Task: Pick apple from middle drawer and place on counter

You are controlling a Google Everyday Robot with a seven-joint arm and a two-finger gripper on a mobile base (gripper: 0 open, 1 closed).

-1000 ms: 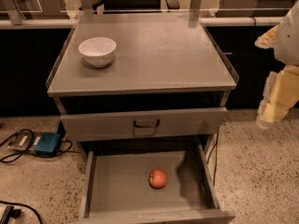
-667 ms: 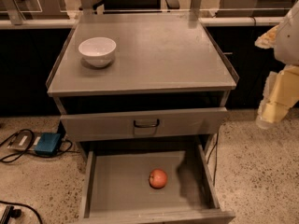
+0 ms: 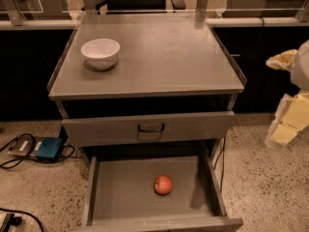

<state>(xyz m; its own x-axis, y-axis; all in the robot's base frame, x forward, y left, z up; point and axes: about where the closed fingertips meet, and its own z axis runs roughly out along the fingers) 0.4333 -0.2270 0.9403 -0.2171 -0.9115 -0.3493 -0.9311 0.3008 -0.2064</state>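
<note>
The grey surface (image 3: 164,57) on top of the cabinet has a white bowl (image 3: 100,52) at its left. The rest of it is bare. Below it, the middle drawer (image 3: 120,192) is pulled out, and the apple (image 3: 163,184) sits on its flat floor, near the middle, touching no wall.

My gripper (image 3: 288,122) hangs far off to the right, well apart from the apple. It is open.

I think I could bump the drawer's right wall or the drawer front (image 3: 193,127) above on my way in. The apple is round, so a small push could make it roll away. When I set it down up top, it could roll there too, or I might hit the bowl.
</note>
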